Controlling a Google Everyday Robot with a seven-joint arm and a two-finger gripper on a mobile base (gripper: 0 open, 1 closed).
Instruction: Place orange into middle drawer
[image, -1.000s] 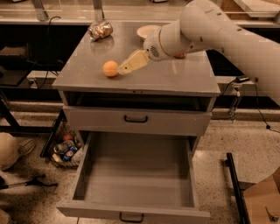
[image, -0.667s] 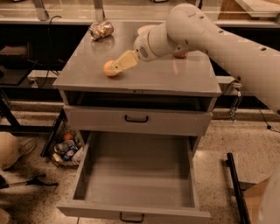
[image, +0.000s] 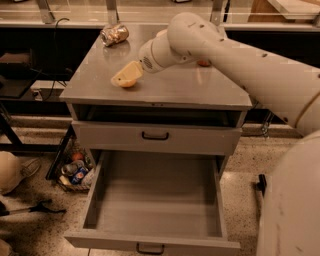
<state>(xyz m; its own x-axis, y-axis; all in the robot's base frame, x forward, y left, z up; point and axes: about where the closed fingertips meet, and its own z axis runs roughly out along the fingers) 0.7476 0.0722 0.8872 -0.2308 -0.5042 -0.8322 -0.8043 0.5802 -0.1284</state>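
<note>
My claw (image: 124, 78) sat over the orange (image: 128, 84) near the counter's (image: 190, 92) 8 o'clock edge; whether it gripped, I could not tell. The middle drawer (image: 155, 200) stood wide open at 6 o'clock.

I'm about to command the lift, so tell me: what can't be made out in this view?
All in the camera view:
- The orange: mostly covered by the gripper on the tabletop.
- A reddish thing: mostly behind the arm, unidentifiable.
</note>
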